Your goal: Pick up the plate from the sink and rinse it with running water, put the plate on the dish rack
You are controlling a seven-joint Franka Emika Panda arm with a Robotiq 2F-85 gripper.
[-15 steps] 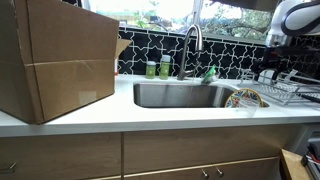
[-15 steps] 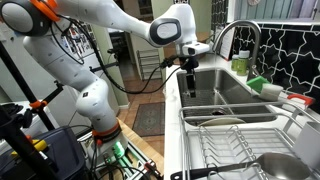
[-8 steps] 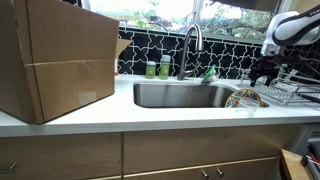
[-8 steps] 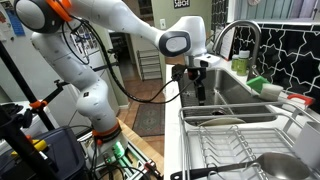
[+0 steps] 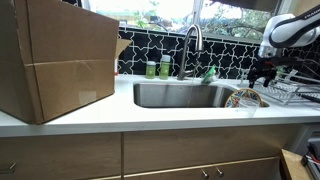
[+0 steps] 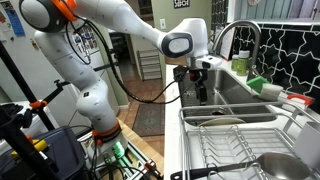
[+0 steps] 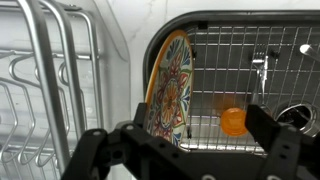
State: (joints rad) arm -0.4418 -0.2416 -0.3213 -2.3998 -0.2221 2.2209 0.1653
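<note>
The plate (image 7: 170,85) stands on edge, leaning against the end wall of the sink (image 7: 255,60) next to the dish rack (image 7: 40,90). Its painted pattern with a yellow-orange centre faces the basin. In an exterior view the plate (image 5: 246,98) shows at the sink's (image 5: 180,95) end by the rack (image 5: 285,93). My gripper (image 7: 190,150) is open and empty, hanging just above the plate with a finger on each side of it. It also shows in both exterior views (image 5: 263,76) (image 6: 197,92), over the sink (image 6: 230,95) near the rack (image 6: 240,145).
A wire grid covers the sink floor, with a round orange object (image 7: 232,121) on it near the drain (image 7: 300,115). The gooseneck faucet (image 5: 192,45) stands behind the basin. A big cardboard box (image 5: 60,60) stands at one end of the counter. Green bottles (image 5: 158,68) stand by the faucet.
Over the last second my gripper has come down and moved over the sink's end toward the plate. In the last half second it has barely moved.
</note>
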